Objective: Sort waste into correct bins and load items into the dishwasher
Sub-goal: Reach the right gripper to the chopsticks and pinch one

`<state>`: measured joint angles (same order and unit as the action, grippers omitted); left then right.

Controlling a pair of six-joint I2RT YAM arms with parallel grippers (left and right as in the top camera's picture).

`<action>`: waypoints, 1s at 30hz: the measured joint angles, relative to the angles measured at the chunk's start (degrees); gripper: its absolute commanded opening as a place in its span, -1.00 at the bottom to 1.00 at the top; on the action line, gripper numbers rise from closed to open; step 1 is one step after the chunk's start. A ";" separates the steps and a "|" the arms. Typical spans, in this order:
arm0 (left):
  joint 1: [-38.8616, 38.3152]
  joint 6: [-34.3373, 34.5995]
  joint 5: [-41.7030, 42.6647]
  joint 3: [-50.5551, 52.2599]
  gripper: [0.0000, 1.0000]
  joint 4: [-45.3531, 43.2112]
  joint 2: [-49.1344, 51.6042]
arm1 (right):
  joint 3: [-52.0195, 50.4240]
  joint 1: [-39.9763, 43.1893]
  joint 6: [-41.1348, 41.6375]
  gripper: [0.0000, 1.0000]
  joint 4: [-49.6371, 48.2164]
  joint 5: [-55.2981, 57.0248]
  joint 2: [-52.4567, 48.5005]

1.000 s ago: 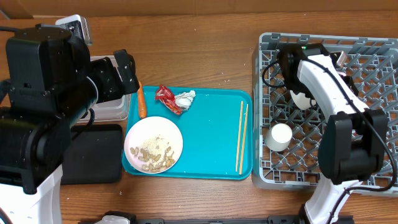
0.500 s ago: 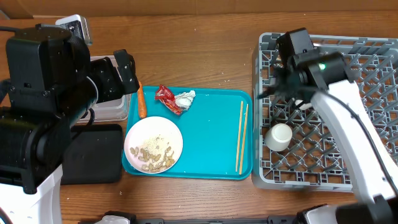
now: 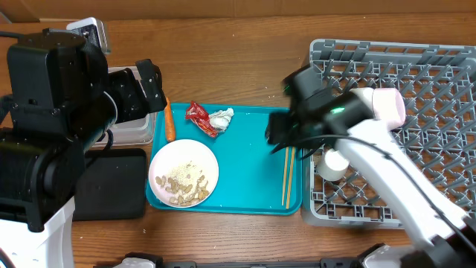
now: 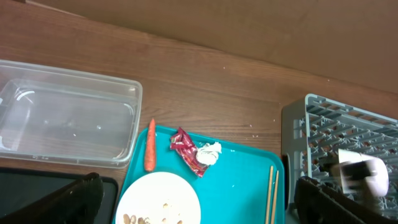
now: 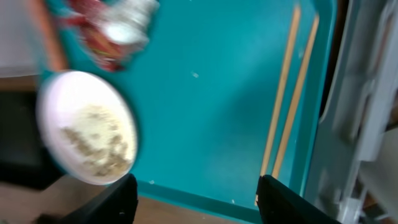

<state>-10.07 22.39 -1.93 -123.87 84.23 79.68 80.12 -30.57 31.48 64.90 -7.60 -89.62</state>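
We judge that the loading step is in hand. The right gripper (image 5: 194, 186) hangs over the right part of the teal tray (image 3: 245, 179), just beside the two chopsticks (image 3: 288, 167), which lie side by side along the tray's right rim. Its jaws stand apart with nothing between them. The left gripper (image 4: 198, 182) hovers near the clear tub (image 4: 62, 124), jaws wide and empty. The cup (image 3: 333, 165) stands already in the grey rack (image 3: 439, 67). The plate (image 3: 184, 160) with rice bits (image 3: 182, 186), the carrot (image 3: 169, 123), the red wrapper (image 3: 198, 115) and the tissue (image 3: 222, 117) lie on the tray's left half, not yet sorted. For the next move, we think the jaws must turn across both sticks, go low to the tray and close on them together. Such thin sticks can slip out easily.
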 measured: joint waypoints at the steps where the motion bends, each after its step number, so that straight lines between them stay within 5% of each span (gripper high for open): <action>1: 0.00 0.00 0.00 0.00 1.00 0.00 0.00 | -2.54 -1.27 2.23 0.24 -1.38 1.49 -1.14; 8: 0.00 0.00 0.02 0.00 1.00 -0.02 0.00 | -13.53 -2.23 12.63 0.12 -12.61 5.16 -6.49; 17: 0.00 0.00 0.00 0.00 1.00 -0.02 0.00 | -14.12 -1.95 15.69 -0.12 -16.79 5.05 -15.17; 30: 0.00 0.00 0.00 0.00 1.00 -0.02 0.00 | -12.61 -3.08 11.80 0.02 -13.16 9.99 -15.82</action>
<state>-10.07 22.39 -1.93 -123.87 84.20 79.68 67.51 -33.65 43.29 51.75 2.39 -105.45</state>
